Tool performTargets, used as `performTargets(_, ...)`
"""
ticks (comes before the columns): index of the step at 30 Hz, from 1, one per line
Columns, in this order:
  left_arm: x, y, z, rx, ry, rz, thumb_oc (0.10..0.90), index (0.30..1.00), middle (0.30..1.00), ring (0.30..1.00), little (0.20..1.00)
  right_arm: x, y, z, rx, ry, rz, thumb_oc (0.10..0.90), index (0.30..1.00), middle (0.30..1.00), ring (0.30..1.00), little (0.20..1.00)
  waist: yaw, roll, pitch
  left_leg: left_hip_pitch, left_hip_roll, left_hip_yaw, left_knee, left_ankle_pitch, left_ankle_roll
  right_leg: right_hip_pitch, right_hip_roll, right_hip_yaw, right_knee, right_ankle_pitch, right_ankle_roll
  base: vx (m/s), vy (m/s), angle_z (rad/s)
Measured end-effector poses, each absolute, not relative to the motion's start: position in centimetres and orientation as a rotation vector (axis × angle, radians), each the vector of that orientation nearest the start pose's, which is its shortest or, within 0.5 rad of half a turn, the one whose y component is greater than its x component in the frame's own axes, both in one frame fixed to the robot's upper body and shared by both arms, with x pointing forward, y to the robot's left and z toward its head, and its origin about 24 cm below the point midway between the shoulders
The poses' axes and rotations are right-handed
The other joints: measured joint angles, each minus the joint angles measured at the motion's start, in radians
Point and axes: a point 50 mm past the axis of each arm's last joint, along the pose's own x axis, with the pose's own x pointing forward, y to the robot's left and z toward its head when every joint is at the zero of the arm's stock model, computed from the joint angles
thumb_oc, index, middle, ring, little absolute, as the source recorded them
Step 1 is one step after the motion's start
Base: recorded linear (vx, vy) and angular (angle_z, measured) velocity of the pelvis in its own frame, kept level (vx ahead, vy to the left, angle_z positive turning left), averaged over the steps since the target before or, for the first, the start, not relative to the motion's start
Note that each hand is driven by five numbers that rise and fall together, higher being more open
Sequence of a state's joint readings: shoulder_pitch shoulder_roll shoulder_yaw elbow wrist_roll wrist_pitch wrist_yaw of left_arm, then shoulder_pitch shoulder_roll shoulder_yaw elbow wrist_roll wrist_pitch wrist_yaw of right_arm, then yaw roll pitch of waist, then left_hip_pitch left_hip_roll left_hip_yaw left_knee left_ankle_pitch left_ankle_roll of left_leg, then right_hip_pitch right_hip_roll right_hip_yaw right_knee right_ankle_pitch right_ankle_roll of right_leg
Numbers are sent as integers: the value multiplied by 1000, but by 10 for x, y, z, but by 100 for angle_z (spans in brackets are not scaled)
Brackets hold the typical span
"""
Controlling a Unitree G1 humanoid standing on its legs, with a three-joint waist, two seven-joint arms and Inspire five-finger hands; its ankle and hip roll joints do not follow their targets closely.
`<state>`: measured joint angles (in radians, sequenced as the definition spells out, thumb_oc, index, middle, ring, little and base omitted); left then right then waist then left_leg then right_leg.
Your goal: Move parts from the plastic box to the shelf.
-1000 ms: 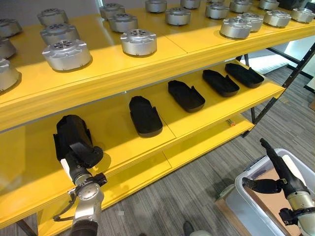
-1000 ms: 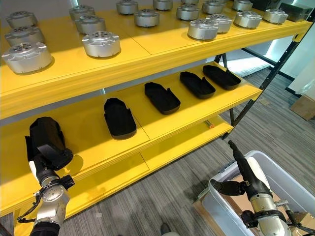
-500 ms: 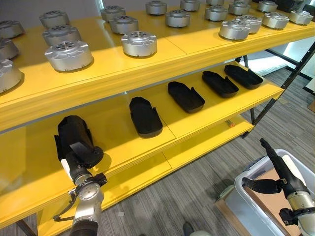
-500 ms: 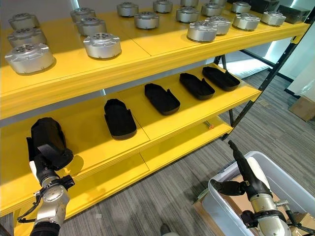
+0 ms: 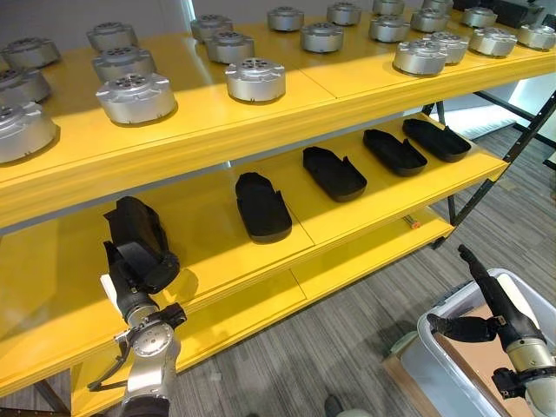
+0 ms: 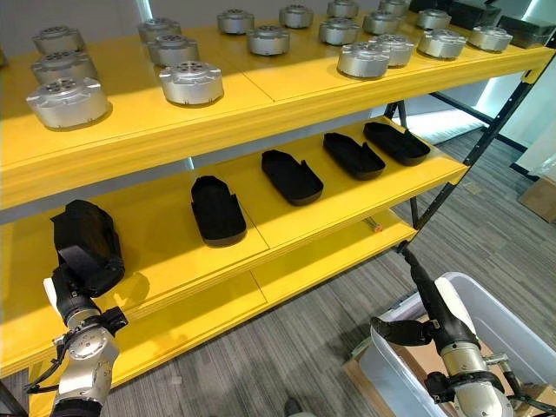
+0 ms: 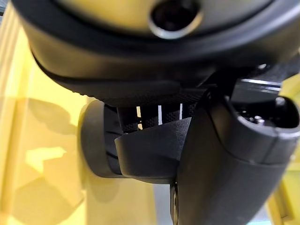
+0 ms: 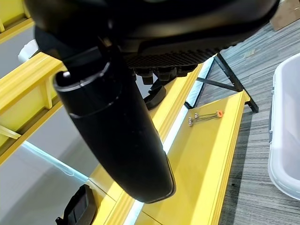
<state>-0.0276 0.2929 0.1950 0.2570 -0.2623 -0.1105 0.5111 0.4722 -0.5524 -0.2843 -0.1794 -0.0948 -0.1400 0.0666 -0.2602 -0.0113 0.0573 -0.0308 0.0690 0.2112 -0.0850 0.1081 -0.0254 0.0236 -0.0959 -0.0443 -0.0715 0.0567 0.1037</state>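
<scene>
**Black part held at the left end of the middle shelf**

The black part is at the left end of the middle board of the yellow shelf, near its front edge, with the left hand clasped on its near end. In the left wrist view the thumb and fingers curl round the part's dark rounded body, so the hand is grasping it. The part is tilted and appears to be lifting off the board, though the contact underneath is hidden by the hand.

The shelf has three yellow boards. The top board carries rows of silver round parts from its left end to its right end. The middle board carries four more black parts of the same flat, shoe-like shape, spaced apart in a line that runs from near the middle to the right end. The bottom board holds a small pin with an orange tip close to its right end.

The plastic box, pale and translucent, stands on the grey carpet floor at the lower right, well apart from the shelf. The right hand hangs above the box's near left corner, fingers straight and relaxed, thumb held out to the side, holding nothing.
</scene>
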Motion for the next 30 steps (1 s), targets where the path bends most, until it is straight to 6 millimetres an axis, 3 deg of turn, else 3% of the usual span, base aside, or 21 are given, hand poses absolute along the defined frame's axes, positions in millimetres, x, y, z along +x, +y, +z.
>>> performTargets(6, 239, 283, 45, 25, -34, 737, 400, 300, 300, 300, 300, 155, -301, 65, -726, 127, -92, 900, 1000, 1000, 1000, 1000, 10, 8, -6, 0, 0, -1, 0, 1, 0, 1, 0, -2, 0, 0, 0, 0, 0, 0)
performTargets(11, 239, 281, 50, 31, -60, 707, 400, 300, 300, 300, 300, 155, -301, 65, -717, 127, -89, 900, 1000, 1000, 1000, 1000, 14, 23, -15, 1, 0, -2, 0, 2, 0, 2, 0, -3, 0, 0, 0, 0, 0, 0)
performTargets(20, 208, 278, 24, 50, 46, 592, 400, 300, 300, 300, 300, 155, -299, 63, -696, 135, -73, 900, 1000, 1000, 1000, 1000, 16, 31, -20, 14, -1, -19, 0, 2, -2, 25, 0, -19, -3, -8, 6, -15, -10, 5)
performTargets(30, 195, 256, 1, 20, 140, 455, 400, 300, 300, 300, 300, 159, -298, 66, -695, 114, -72, 900, 1000, 1000, 1000, 1000, 50, 66, -44, 11, -1, -58, 0, 10, 0, 38, 4, -56, 11, -16, 3, -83, -28, 12)
